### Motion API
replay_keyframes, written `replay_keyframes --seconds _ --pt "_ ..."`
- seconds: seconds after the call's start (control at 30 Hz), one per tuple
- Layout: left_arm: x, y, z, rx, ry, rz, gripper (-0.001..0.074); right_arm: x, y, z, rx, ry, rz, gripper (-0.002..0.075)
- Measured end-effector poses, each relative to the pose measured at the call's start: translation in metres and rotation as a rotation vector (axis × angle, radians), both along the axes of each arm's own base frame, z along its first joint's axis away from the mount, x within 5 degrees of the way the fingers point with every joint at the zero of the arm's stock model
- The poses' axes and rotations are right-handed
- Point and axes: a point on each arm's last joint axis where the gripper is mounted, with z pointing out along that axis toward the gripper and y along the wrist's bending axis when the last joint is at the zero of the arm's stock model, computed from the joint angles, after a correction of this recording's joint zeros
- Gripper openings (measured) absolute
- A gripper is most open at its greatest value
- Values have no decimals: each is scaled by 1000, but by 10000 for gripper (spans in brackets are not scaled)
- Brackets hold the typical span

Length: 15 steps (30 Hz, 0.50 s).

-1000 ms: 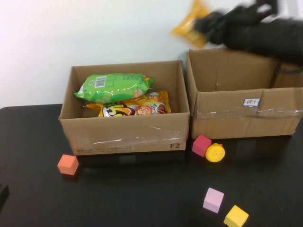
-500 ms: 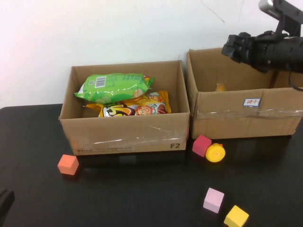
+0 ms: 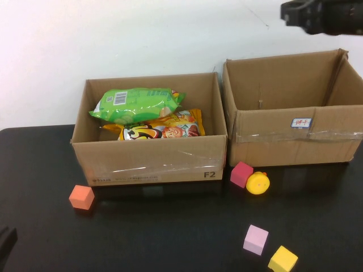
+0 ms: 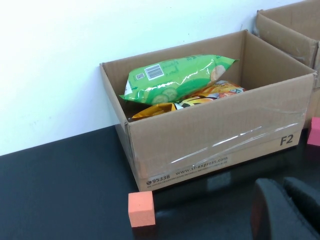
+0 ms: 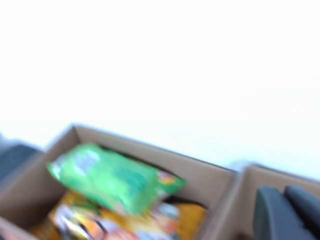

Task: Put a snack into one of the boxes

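Observation:
Two open cardboard boxes stand side by side against the wall. The left box (image 3: 150,164) holds a green snack bag (image 3: 136,103) lying on an orange snack bag (image 3: 161,130). The right box (image 3: 295,139) shows only bare inner walls; its floor is hidden behind the front wall. My right gripper (image 3: 295,11) is high above the right box's back edge, shut and empty; the right wrist view shows its fingers (image 5: 286,212) together. My left gripper (image 4: 285,210) is well above the table in front of the left box (image 4: 220,135), shut and empty.
Loose on the black table: an orange cube (image 3: 81,197), a magenta cube (image 3: 241,173) and a yellow round toy (image 3: 258,183) by the boxes' fronts, a pink cube (image 3: 256,239) and a yellow cube (image 3: 282,259) near the front right.
One second ago my right gripper held an orange snack bag above the right box. It let it go into that box, then rose up and to the right.

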Motion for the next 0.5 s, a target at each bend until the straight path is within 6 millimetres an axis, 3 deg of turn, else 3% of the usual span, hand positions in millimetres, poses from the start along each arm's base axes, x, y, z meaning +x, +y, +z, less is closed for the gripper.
replay_keyframes --seconds 0.23,0.5 --pt "0 0 0 0 0 0 8 -48 -24 38 -429 -101 35 9" --pt "0 0 0 -2 1 1 8 -98 -69 57 -580 119 -271 8"
